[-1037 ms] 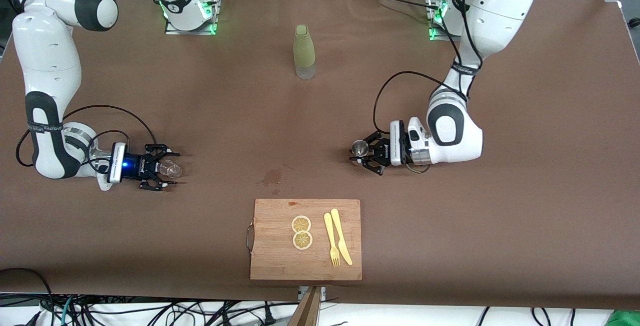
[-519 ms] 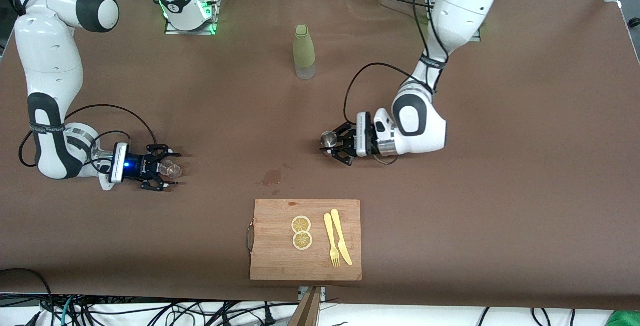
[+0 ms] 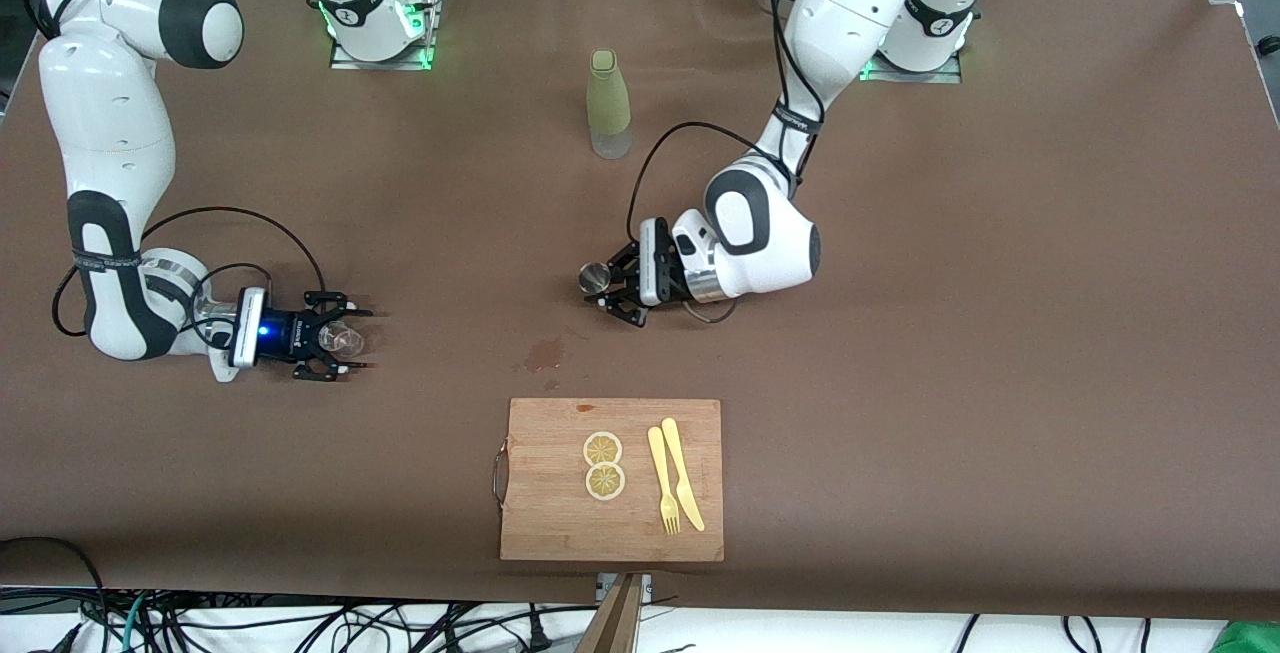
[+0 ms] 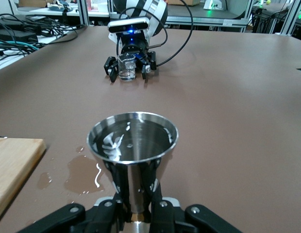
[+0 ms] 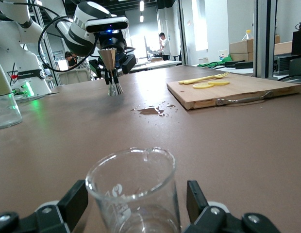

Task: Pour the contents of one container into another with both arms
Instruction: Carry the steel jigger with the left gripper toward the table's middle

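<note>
The left gripper (image 3: 601, 291) is closed tight on the stem of a metal cup (image 3: 594, 277), a steel cone held upright just above the brown worktop (image 3: 1000, 333), over the middle of it; in the left wrist view the cup (image 4: 132, 141) has a wet, shiny inside and its narrow stem sits pinched between the dark fingers (image 4: 122, 191). The right gripper (image 3: 345, 339) is low at the right arm's end of the worktop, and its fingers (image 5: 73, 204) stand apart on either side of a small clear glass beaker (image 3: 347, 339); the right wrist view shows a gap between each finger and the beaker (image 5: 133, 194), so nothing is gripped, and the beaker stands on the worktop with its spout rim up. A small wet spill (image 3: 544, 354) lies on the worktop between the two grippers, at about seven o'clock from the metal cup. From the spill, a wooden cutting board (image 3: 540, 513) lies at about five o'clock, nearer the front camera, carrying two lemon slices (image 3: 603, 465), a yellow fork (image 3: 662, 481) and a yellow knife (image 3: 682, 474). A pale green bottle (image 3: 607, 103) stands upright at twelve o'clock from the metal cup, well apart from it, near the arms' bases.
</note>
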`<state>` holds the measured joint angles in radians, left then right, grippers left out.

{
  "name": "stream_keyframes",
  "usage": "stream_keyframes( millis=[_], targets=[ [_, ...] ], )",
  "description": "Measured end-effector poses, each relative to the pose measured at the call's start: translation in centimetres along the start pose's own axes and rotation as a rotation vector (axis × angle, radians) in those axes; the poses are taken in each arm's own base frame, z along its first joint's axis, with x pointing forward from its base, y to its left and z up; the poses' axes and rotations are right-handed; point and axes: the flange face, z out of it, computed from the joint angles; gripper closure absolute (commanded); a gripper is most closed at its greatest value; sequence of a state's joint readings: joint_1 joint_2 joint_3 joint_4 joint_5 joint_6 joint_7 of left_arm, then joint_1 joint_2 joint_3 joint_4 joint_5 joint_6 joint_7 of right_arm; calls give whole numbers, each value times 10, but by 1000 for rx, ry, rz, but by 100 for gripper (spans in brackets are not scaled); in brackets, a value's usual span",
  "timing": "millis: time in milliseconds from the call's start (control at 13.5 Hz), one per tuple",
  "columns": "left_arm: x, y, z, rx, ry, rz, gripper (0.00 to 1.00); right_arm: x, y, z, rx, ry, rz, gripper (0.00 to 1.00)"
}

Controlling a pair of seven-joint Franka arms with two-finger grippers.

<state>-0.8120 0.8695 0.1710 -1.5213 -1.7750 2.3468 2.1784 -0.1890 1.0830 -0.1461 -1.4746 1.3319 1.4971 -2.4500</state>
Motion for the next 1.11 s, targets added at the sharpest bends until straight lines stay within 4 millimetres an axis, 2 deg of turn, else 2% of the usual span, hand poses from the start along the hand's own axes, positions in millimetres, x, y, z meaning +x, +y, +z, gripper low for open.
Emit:
stream_keyframes(
  millis=[148,444,889,1111],
  targets=[
    [4,5,12,21,-25,-21,100,0,0,0,-2,-1,-1,40],
    [12,5,24,41,-37,-38,100,0,2,-1,-8,-6,-3,56],
    [10,1,44,66,-32,-72,100,4,5,1,-8,-14,-9,59],
    [11,1,45,67,-31,-73,100,20,19,-1,-10,-24,6,59]
  ],
)
